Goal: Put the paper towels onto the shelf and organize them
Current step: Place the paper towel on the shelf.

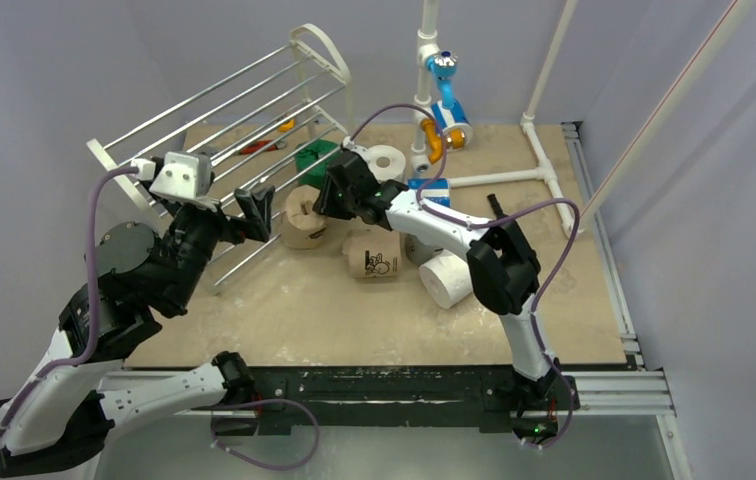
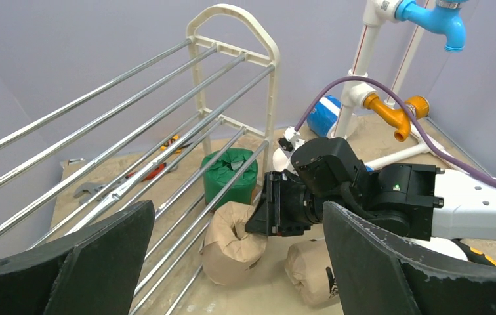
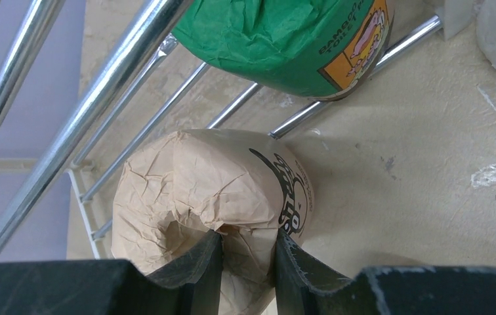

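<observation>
From above: right claw [image 1: 337, 197] clamped on a crinkled, tan paper-wrapped roll [image 1: 302, 216], held just over the gritty table [image 1: 354, 320] beside the shelf [image 1: 319, 50] of thin silver rods. Left claw [image 1: 236, 212] spread apart, much higher than that roll.

From the left wrist: broad black fingers [image 2: 68, 262] wide, tan roll ahead between them, green-wrapped roll [image 2: 231, 174] farther on by the rods.

From the right wrist: fingertips pinching the roll's wall, one inside the hollow core.
</observation>
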